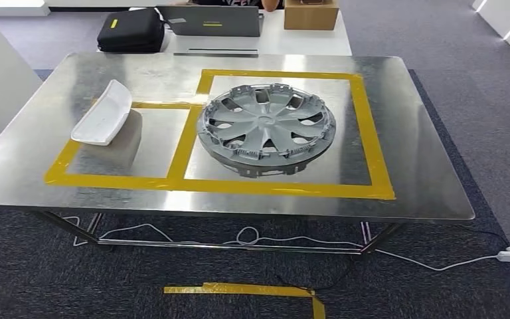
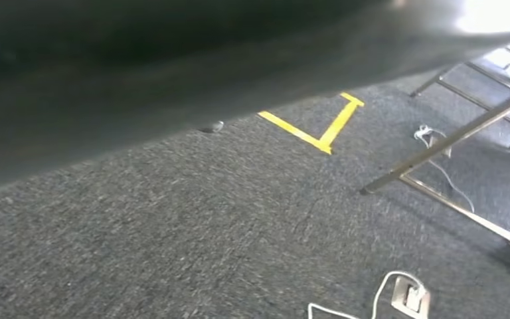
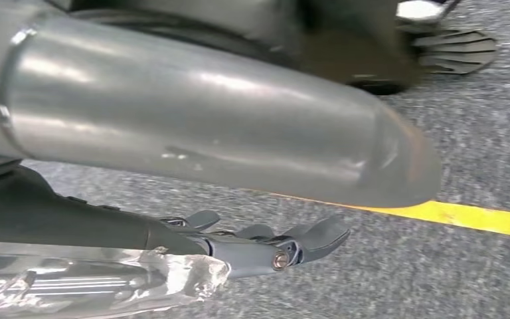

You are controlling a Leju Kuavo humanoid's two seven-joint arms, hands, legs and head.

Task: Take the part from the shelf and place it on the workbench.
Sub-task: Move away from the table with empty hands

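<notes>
Placement step looks finished, or a new fetch has not begun. Both parts already lie on the bench (image 1: 426, 174) and no shelf is seen, so the next move likely calls for turning away toward the shelf.

The grey wheel cover (image 1: 265, 129) lies flat inside the large yellow tape frame (image 1: 374, 139). It is spoked, round, with clips around the rim. The white curved part (image 1: 103, 113) sits in the smaller frame, near its far left corner, tilted up on one edge. Which one is the task's part, cannot tell.

The right robot hand (image 3: 265, 242) hangs low over the carpet (image 3: 478, 119) near a floor tape line (image 3: 478, 217), fingers straight and apart, holding nothing.
</notes>
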